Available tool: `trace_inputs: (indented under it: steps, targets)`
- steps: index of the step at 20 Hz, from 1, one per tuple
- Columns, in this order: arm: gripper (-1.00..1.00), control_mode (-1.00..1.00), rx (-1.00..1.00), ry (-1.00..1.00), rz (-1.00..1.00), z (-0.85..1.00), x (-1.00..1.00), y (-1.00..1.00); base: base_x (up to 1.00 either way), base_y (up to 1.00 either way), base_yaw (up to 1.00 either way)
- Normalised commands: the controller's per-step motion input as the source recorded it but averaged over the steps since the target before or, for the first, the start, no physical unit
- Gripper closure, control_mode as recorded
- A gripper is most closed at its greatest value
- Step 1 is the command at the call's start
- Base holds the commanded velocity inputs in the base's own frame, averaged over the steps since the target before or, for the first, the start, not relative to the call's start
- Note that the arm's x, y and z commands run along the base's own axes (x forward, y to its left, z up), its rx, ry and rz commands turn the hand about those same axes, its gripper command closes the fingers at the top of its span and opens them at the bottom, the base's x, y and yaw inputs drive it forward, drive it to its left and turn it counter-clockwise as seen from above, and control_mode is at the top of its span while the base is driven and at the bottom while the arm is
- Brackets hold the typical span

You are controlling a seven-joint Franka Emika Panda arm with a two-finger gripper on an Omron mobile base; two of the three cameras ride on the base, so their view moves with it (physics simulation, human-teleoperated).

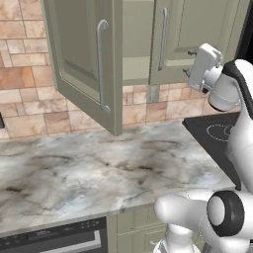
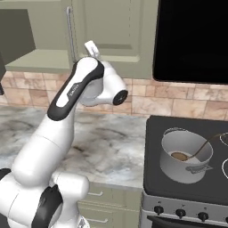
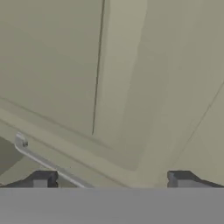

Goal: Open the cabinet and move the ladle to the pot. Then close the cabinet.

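Note:
The sage-green cabinet (image 1: 197, 24) has its left door (image 1: 74, 49) swung out over the counter, and its right door (image 2: 116, 31) is closed. My gripper (image 1: 188, 63) hovers open just in front of the right door's lower part, holding nothing. In the hand view, my gripper (image 3: 113, 180) has wide-apart fingertips (image 3: 41, 179) that face the door panel, and the door's silver bar handle (image 3: 43, 162) lies at the lower left. The grey pot (image 2: 185, 167) stands on the stove. The ladle (image 2: 202, 147) rests inside it, with its handle leaning over the rim to the right.
A marble counter (image 1: 99, 168) runs below the cabinet, and the open door's edge hangs low over it. The black stovetop (image 1: 217, 131) adjoins it on the right. A dark appliance (image 2: 191, 35) hangs above the stove. An oven panel (image 1: 54, 237) sits below the counter front.

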Motion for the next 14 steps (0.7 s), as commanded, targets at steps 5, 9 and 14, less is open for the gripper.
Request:
trace_inputs:
  steps: [5,9,14]
  targets:
    - [-1.00,-1.00,0.00,-0.16,0.00,0.43,-1.00,0.01,0.00,0.00,0.00]
    - [-1.00,-1.00,-0.06,-0.10,-0.02,0.38,-1.00,0.37,0.00,0.00,0.00]
    - [-1.00,-1.00,-0.18,-0.06,-0.06,0.34,-1.00,0.69,0.00,0.00,0.00]
